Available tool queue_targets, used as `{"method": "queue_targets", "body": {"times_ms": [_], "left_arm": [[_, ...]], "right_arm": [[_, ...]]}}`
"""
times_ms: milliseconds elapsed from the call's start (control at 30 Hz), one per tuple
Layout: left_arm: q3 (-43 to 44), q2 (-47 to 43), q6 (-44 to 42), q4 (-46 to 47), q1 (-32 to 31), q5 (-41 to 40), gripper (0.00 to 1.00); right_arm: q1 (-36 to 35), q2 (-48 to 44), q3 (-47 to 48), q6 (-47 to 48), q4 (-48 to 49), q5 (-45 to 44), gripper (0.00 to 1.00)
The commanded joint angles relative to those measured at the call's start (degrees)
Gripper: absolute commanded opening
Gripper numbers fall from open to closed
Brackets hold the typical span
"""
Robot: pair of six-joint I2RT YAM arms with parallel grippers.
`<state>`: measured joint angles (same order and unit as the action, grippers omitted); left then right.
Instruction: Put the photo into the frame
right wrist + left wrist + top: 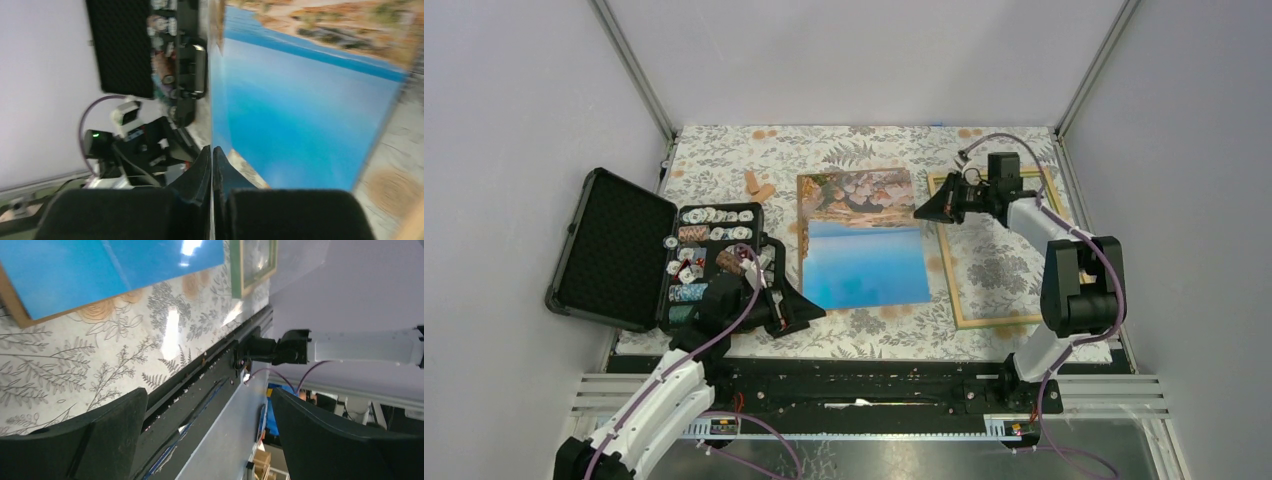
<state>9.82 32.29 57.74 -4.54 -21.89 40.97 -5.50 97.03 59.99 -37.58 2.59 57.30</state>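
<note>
progress is slight: the photo (864,262) lies picture side up in the middle of the table (874,338), well outside the frame (994,321). the frame lies just to the photo's right, with only the flowered cloth showing through its opening. a thin brown board (14,307) shows along one edge under the photo.

the right gripper (921,212) is squeezed fully together over the photo's right edge, near where sea meets rock; how high it is, and whether it pinches anything, is not clear. the photo does not look raised off the table. the left gripper (210,437) is spread wide and holds nothing. it hangs by the photo's near left corner, next to the open case (614,250) of chips.

left to do, as i judge it: lift or slide the photo across, line it up with the opening and seat it.

hard to make out: the right wrist view is blurred, so whether there is a pinch is not clear. the right arm covers parts of the frame's left and far sides. whether the frame holds glass cannot be told.
</note>
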Motion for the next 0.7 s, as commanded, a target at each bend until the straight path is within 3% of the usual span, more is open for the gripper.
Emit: {"method": "queue_targets", "body": {"times_ms": [0,167,367,667], "left_arm": [[6.9,-1.98,-2.46,-10.41,-0.04,-9.1,0.99],[16.63,-1.58,-7.71,-12.42,-0.23,-11.77,0.99],[29.89,1.26,-15.18,-11.43,-1.91,-14.15,0.99],[43.86,8.45,-24.56,-15.75,-6.82,-20.15,0.99]], "right_arm": [[4.18,-0.95,8.53,26.53,-36.85,-7.89,0.0],[12.83,-3.3,8.48,31.24,-44.53,-7.89,0.0],[17.69,-3.85,10.27,36.47,-50.93,-19.1,0.0],[29.17,-4.82,9.61,43.8,-49.07,-23.01,0.0]]}}
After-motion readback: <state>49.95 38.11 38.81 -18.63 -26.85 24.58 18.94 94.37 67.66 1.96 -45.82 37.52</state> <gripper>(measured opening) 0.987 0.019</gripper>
